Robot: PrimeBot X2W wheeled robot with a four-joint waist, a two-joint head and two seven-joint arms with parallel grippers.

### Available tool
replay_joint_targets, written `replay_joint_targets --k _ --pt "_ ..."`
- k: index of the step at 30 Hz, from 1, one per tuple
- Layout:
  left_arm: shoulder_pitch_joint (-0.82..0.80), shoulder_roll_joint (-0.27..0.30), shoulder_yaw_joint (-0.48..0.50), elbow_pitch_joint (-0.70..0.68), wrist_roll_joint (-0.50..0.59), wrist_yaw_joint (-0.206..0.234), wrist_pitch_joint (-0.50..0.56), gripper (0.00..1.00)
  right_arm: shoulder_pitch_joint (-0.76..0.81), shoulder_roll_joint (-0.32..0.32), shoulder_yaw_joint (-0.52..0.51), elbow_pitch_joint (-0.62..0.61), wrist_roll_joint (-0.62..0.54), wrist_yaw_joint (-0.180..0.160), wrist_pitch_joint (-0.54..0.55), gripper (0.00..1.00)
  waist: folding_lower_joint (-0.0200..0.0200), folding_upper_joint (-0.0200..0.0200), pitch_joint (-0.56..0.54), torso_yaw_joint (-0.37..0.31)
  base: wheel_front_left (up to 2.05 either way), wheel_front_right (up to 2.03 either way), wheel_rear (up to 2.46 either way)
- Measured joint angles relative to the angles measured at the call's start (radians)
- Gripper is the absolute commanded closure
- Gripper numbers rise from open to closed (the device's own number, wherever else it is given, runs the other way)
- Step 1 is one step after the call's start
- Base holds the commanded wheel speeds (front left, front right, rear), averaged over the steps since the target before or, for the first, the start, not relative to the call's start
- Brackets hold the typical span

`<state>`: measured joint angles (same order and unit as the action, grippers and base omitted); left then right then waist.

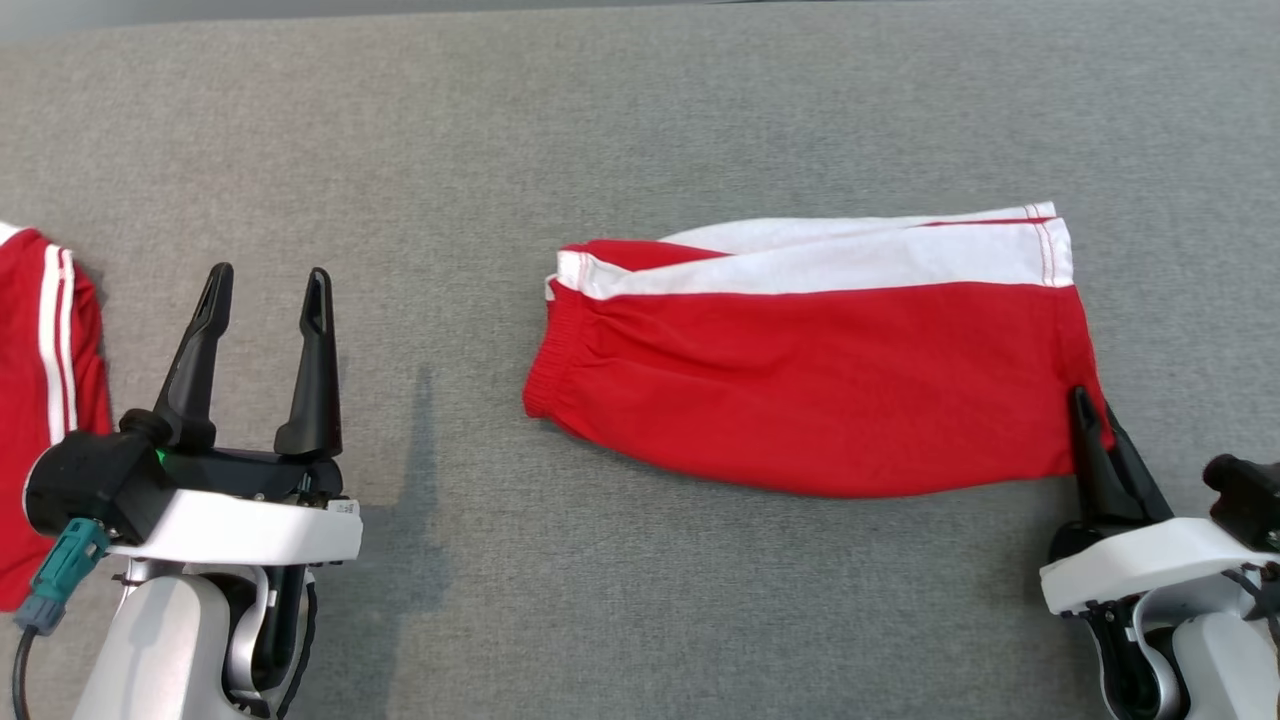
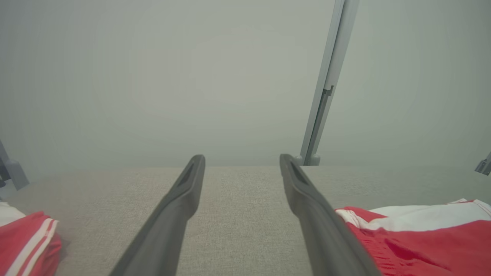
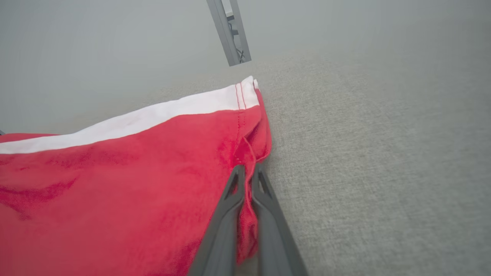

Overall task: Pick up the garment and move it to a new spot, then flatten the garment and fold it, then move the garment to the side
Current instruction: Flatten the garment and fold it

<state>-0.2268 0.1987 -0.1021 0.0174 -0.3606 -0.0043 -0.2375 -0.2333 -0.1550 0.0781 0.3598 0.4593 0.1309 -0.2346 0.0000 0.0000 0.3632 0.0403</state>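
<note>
The red-and-white shorts (image 1: 810, 380) are lying flat on the grey fabric surface (image 1: 640, 110), with the waistband end toward the robot's left and the hem end toward its right. The right gripper (image 1: 1095, 412) is clamped tight on the near hem corner of the shorts, a bit of red cloth pinched between its fingers (image 3: 226, 230). The left gripper (image 1: 268, 285) sits well off the waistband side with its fingers spread wide, holding nothing. Beyond it, even further from the shorts, there's a red garment with white stripes (image 1: 45, 380).
</note>
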Motion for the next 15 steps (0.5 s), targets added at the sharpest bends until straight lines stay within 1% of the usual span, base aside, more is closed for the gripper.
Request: replay_joint_targets --k 6,11,15 --pt "0.013 0.007 -0.007 -0.019 0.000 0.005 0.023 0.00 0.017 0.018 -0.033 -0.028 -0.020 0.000 0.015 1.00 0.0000 0.0000 -0.011 -0.025 0.00 0.00 0.00" --pt "0.013 0.009 -0.015 -0.028 0.000 0.006 0.029 0.00 0.005 0.019 -0.041 -0.035 -0.031 0.000 0.020 1.00 0.0000 0.0000 -0.014 -0.023 0.00 0.00 0.00" --pt "0.013 0.009 -0.018 -0.030 -0.001 0.007 0.031 0.00 -0.024 0.024 -0.030 -0.085 -0.057 0.000 0.020 1.00 0.0000 0.0000 -0.016 -0.019 0.00 0.00 0.00"
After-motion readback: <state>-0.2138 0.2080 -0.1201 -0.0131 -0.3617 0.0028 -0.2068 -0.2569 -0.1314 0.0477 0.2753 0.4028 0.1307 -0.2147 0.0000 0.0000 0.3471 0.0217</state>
